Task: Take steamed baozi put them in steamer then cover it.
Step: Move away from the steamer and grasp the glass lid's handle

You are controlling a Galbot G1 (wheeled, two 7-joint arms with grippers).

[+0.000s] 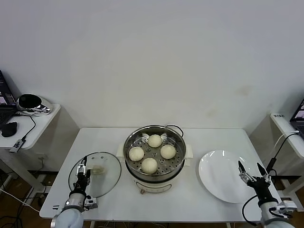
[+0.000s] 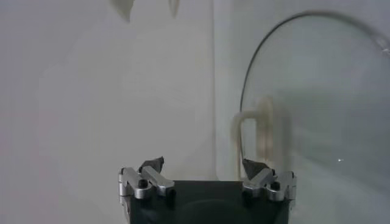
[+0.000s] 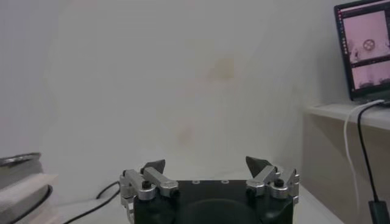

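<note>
All four baozi [image 1: 152,153] sit in the steamer [image 1: 155,176]; only the cover [image 1: 95,174] remains, flat on the table [image 1: 190,199]. Your left gripper [image 1: 83,167], fingers apart, hovers at its near edge; the right gripper [image 1: 251,171] idles, fingers apart, by the plate [image 1: 221,176]. Watch the handle [image 1: 97,169]: an off-centre pinch could tilt the glass.

We find no readable text, label, brand or number anywhere. Monitor [image 3: 366,45] on side desk shows pinkish windows with round symbol, any lettering too small to make out. Small tag [image 1: 279,116] on right side table carries dark marks, illegible. Steamer [image 1: 154,154] bears no legible marking.
</note>
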